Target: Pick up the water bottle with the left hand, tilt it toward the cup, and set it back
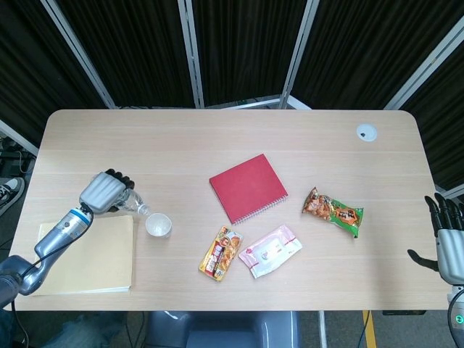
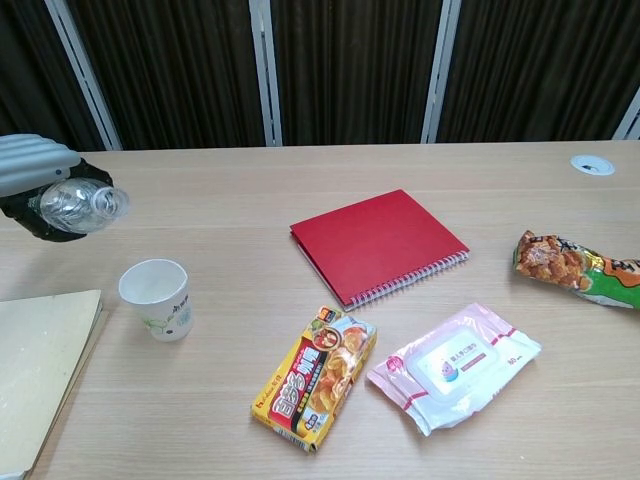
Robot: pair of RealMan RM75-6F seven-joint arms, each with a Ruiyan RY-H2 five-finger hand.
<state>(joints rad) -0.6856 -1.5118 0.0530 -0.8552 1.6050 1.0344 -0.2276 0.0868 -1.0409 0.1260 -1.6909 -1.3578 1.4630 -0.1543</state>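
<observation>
My left hand (image 1: pixel 104 191) grips a clear water bottle (image 2: pixel 78 204) above the table's left side, fingers wrapped round its body. The bottle lies nearly level, its open neck (image 1: pixel 142 210) pointing right toward the cup and a little short of it. The white paper cup (image 1: pixel 158 225) stands upright on the table, below and right of the neck; it shows again in the chest view as cup (image 2: pixel 156 298). My right hand (image 1: pixel 448 239) hangs off the table's right edge with its fingers apart, holding nothing.
A yellow folder (image 1: pixel 90 255) lies under my left forearm. A red spiral notebook (image 1: pixel 247 188) sits mid-table, with an orange snack box (image 1: pixel 221 253), a pink wipes pack (image 1: pixel 270 250) and a green-orange snack bag (image 1: pixel 333 212) nearby. A round grommet (image 1: pixel 366 132) marks the far right corner.
</observation>
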